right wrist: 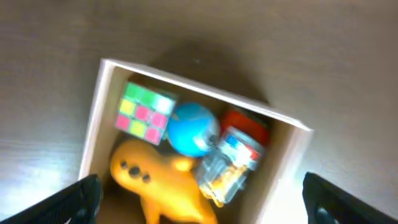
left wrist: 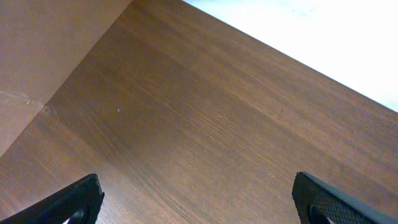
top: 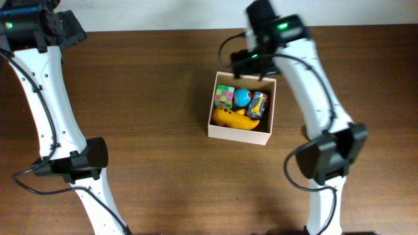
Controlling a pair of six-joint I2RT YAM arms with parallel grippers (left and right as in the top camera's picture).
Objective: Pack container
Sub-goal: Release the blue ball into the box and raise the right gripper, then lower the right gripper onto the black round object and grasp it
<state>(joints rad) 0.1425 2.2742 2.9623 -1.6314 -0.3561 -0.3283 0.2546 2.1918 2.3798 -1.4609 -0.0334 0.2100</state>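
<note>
- White square cardboard container (top: pixel 239 135) sits near the middle of the brown wooden table (top: pixel 150 98); inside we see a multicoloured puzzle cube (top: pixel 225 96), a blue ball (top: pixel 242 98) and a yellow toy (top: pixel 234 119).
- Right gripper (right wrist: pixel 199 202) hovers above it, spread wide and empty.
- Left gripper (left wrist: pixel 198 199), well apart, is also spread and empty.

A square white cardboard box (top: pixel 238 134) with a tan inside sits open on the dark brown wooden desk (top: pixel 157 98), a little right of centre. Four toys lie packed in it: a cube of green and pink squares (top: pixel 225 96) at the far left corner, a small blue ball (top: pixel 243 98) just beside it, a little orange-and-blue can (top: pixel 259 104) along the right wall, and a yellow duck-like figure (top: pixel 234 119) against the near wall. The white right arm (top: pixel 313 85) reaches over the box's far edge, its black head blurred. The white left arm (top: pixel 46 91) stands well apart at the desk's left edge.
</note>
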